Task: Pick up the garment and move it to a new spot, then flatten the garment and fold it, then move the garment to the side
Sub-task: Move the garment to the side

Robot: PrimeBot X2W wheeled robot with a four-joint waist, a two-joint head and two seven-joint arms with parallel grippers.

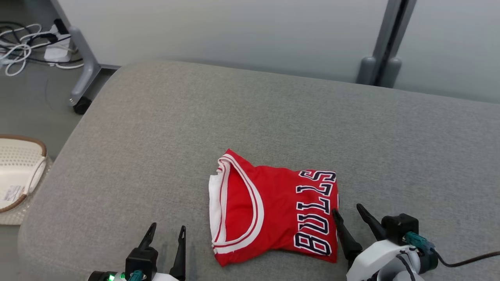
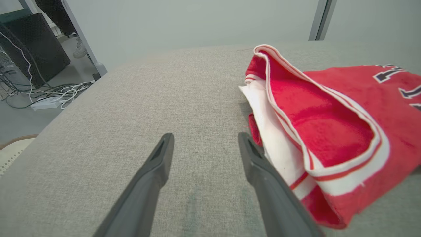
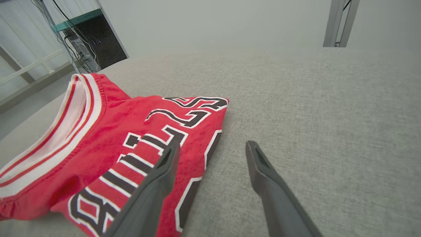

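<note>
We log one pale perforated basket [image 1: 17, 171] on the floor, far left. One grey padded surface [image 1: 273, 109] carries one red Bulls jersey [image 1: 269, 203], folded, lying near its front edge, about centre.

Two grippers:
- Left gripper [image 1: 168, 226]: jaws wide, nothing between them, just left of the jersey's white-trimmed opening.
- Right gripper [image 1: 346, 208]: jaws wide, empty. Its left finger is over the jersey's lettered right edge, its right finger over bare surface. We cannot tell contact.
</note>
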